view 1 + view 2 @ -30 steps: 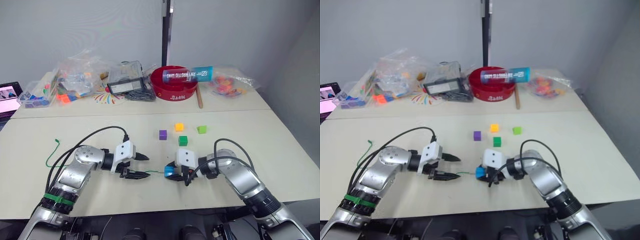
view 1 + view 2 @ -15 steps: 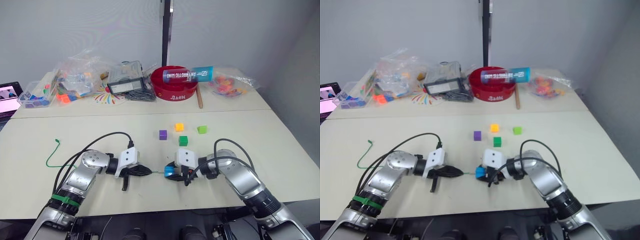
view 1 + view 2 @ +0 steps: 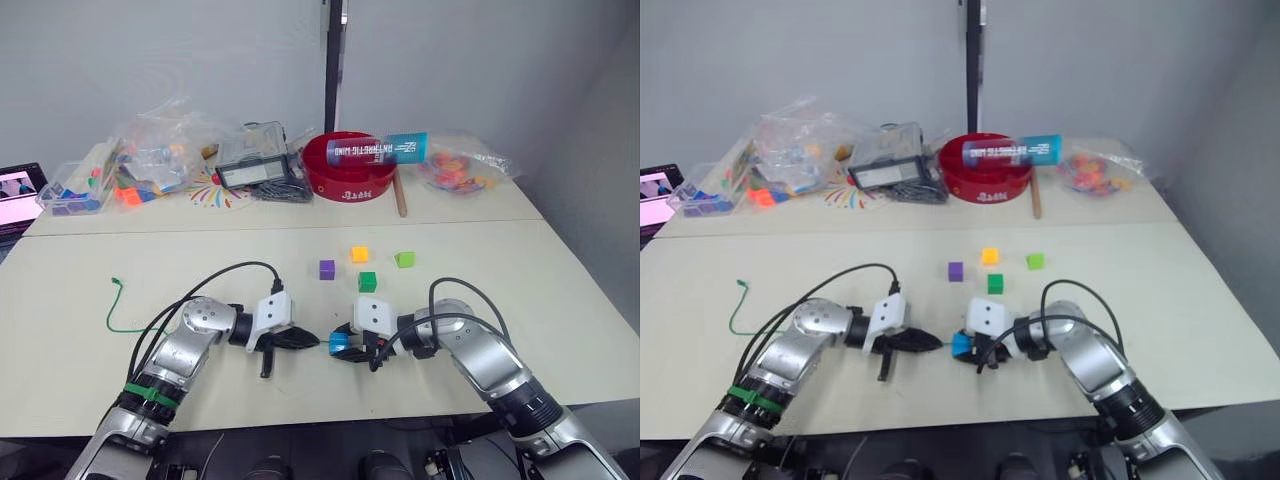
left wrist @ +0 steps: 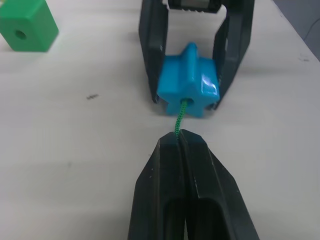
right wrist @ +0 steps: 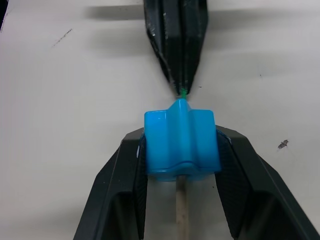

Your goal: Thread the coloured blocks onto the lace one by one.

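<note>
We pinch the lace (image 4: 179,120) in our left gripper (image 4: 181,137), jaws pressed together; right gripper (image 5: 180,150) jaws clamp the blue block (image 5: 181,142) low over the desk (image 3: 200,270). Best feed straight, keep hole aligned.

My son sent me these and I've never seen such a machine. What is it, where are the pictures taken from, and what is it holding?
It is a two-armed robot at a table. Two pictures look down from its head; the two close-ups come from cameras on its wrists. The right gripper is shut on a blue block. The left gripper pinches a thin green lace that enters the block's hole; a pale tip shows on the far side. The lace's tail trails off to the left. Purple, orange-yellow, dark green and light green blocks wait loose on the table. Behind are a red bowl and bags of toys.
</note>
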`<state>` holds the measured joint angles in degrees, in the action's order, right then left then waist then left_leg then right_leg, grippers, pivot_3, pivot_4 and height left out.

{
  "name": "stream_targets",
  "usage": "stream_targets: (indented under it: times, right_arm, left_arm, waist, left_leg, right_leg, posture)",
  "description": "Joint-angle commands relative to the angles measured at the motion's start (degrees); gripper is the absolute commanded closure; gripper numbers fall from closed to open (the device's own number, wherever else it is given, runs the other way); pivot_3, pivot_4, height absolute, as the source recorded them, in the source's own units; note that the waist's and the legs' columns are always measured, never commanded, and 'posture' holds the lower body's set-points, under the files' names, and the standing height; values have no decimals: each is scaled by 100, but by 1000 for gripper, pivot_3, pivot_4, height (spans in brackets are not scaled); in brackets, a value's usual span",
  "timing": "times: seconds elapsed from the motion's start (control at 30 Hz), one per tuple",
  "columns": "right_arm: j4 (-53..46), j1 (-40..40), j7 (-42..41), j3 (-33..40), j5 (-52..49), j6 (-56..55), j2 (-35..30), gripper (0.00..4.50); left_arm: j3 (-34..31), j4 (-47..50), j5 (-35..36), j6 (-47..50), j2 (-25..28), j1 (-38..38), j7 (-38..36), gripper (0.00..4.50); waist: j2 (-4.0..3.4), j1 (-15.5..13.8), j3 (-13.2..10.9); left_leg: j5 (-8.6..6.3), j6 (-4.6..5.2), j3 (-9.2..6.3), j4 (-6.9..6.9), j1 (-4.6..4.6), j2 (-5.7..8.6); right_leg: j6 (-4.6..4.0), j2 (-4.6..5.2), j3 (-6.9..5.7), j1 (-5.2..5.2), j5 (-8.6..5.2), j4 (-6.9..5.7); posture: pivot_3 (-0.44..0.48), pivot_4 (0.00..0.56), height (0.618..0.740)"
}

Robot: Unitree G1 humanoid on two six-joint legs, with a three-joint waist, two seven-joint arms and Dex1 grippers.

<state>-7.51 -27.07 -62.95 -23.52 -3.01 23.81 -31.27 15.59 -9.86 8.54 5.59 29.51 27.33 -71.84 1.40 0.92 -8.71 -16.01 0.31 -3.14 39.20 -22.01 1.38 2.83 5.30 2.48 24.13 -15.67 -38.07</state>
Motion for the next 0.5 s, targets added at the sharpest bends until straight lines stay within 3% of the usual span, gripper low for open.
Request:
stream_targets:
  times: [0.03,0.23,0.5]
  right_arm:
    - [-138,86,-6,-81,-2,55,-30,3129]
    - [-166,115,11,-88,-7,72,-50,3129]
    - [-161,103,-5,-89,-22,84,-57,3129]
  left_arm:
    - [67,122,-21,-67,-72,46,49,4450]
    - [-39,370,210,307,28,-52,3,4450]
    - [-313,357,312,398,195,-61,84,1998]
  waist:
    - [0,0,0]
    - [0,4,0]
    - [0,3,0]
  left_leg:
    - [0,0,0,0,0,0]
    - [-1,1,-1,0,-1,0]
    - [0,1,-1,0,-1,0]
  right_leg:
    - [0,0,0,0,0,0]
    - [0,-1,0,2,0,0]
    - [0,0,0,2,0,0]
  posture:
    - [0,150,740]
    - [0,150,740]
    - [0,150,740]
